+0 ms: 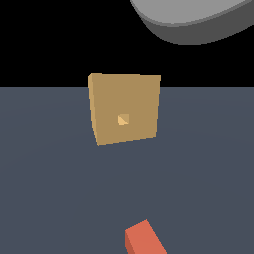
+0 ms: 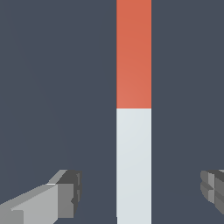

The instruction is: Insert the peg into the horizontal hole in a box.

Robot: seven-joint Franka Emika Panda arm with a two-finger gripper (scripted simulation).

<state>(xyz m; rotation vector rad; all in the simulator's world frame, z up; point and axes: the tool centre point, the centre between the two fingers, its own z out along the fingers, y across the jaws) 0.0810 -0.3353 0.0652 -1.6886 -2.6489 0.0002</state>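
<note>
A: While the peg (image 2: 134, 109) lies flat on the dark grey table (image 1: 49, 188), the arm hangs above it — what step is this, per the two views?

B: Pre-grasp, by the look of it. Wrist view: gripper (image 2: 140, 194) spread wide, one finger (image 2: 65, 194) each side of the peg's white half, both well clear of it. Nothing held.

A: Peg position w.r.t. the box (image 1: 126, 109)?

B: Exterior view: only the orange-red end shows (image 1: 144, 240), at the frame's lower edge, well apart from the box and nearer the camera. Box stands upright on the table, tan face toward the camera, the hole (image 1: 123, 119) at approx. centre of that face.

A: Is the arm itself visible outside the wrist cam?

B: Only a grey rounded body (image 1: 198, 22) at the upper edge; which link it is can't be told.

A: Next move, as a judgement?

B: Likely descend so the fingers bracket the white half, then close. White end seems the sensible hold, since it leaves the orange-red end free to enter the hole. After that: lift, keep the peg horizontal, line its axis up w/ the hole, push in. Hole looks approx. peg-wide, so alignment will prob. need care; a skewed grasp could jam it on the rim.
</note>
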